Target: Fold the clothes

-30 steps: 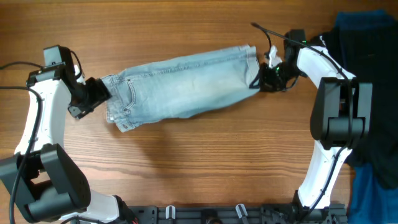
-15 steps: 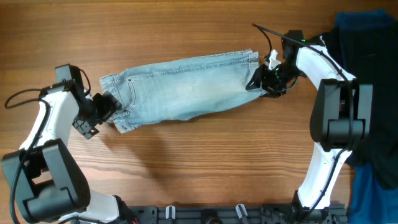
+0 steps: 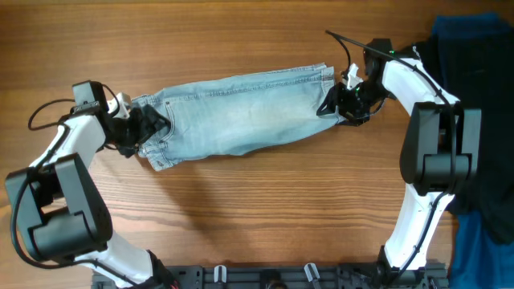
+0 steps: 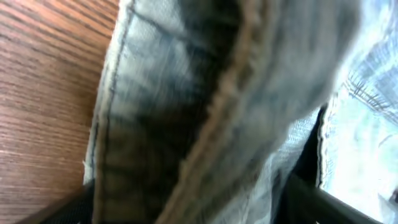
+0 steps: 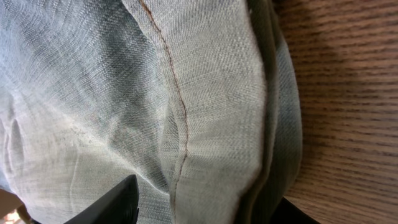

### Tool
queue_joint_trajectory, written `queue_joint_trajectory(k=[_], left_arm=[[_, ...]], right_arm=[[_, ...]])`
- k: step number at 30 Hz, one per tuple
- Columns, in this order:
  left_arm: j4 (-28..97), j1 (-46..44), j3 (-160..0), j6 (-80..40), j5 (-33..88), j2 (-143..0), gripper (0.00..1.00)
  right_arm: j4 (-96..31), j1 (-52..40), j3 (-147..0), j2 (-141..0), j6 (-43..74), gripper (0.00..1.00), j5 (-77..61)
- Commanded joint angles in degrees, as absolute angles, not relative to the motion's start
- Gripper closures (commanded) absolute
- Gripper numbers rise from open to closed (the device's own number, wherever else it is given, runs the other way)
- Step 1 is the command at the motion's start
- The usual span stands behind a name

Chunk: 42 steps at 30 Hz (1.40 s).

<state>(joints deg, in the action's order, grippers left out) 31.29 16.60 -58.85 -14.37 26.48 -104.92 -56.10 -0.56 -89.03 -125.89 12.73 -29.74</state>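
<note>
Overhead, you see the denim shorts (image 3: 241, 112) flat on the table (image 3: 241, 217), left gripper (image 3: 152, 127) at their 9 o'clock end, right gripper (image 3: 328, 106) at 3 o'clock, left wrist, your fingers (image 4: 323, 208) apart astride the waistband (image 4: 236, 93), right wrist, fingers (image 5: 118, 202) apart around the hem (image 5: 211, 124).

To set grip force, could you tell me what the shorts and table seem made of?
The shorts look like faded light blue denim, matte: twill weave and tan stitched seams show close up. The table looks like wood or wood-look laminate, smooth, with brown grain lines.
</note>
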Motion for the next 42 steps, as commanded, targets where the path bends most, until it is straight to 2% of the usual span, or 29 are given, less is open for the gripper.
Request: queue_joint_trajectory(k=[1, 3, 7, 8, 12, 16, 18, 25, 28, 36, 42], left_arm=[[27.9, 15.49, -56.21, -12.14, 30.2, -112.4, 0.37], [24.86, 15.49, -56.25, -12.19, 35.9, -112.12, 0.54], [20.49, 15.49, -56.42, -12.21, 45.69, -112.01, 0.94], [20.73, 15.62, -56.82, -12.21, 46.57, -111.74, 0.96], [25.56, 17.1, -59.68, -12.14, 46.85, -107.5, 0.96], [36.71, 20.43, -66.37, -8.88, 43.53, -100.07, 0.96], [47.92, 21.34, -74.37, -4.4, 35.86, -95.72, 0.96], [69.21, 19.31, -98.52, 0.64, 19.68, -94.5, 0.96], [72.82, 14.46, -106.94, 0.62, 16.49, -94.5, 0.96], [75.53, -7.14, -107.48, -1.08, 0.1, -103.74, 0.96], [72.99, -16.45, -107.48, -8.91, 0.58, -111.11, 0.92]], right_arm=[[-55.24, -0.3, -87.66, -128.14, 10.74, 0.48, -23.11], [-53.32, -0.21, -87.83, -127.68, 7.94, 0.52, -22.61], [-53.15, 0.64, -88.09, -122.15, 8.19, 0.52, -18.7], [-53.17, 0.89, -88.09, -120.2, 9.1, 0.52, -17.15], [-53.8, 2.81, -88.09, -112.86, 13.93, 0.44, -7.94], [-55.13, 6.76, -88.09, -107.09, 16.91, 0.43, -7.44], [-56.42, 8.93, -88.09, -104.73, 16.93, 0.42, -7.88], [-57.25, 9.19, -88.09, -103.92, 16.51, 0.42, -11.7], [-57.06, 9.19, -88.09, -103.92, 16.51, 0.42, -12.49], [-57.91, 9.19, -88.07, -103.92, 16.45, 0.42, -12.51], [-58.13, 9.19, -88.07, -103.92, 15.4, 0.42, -12.51]])
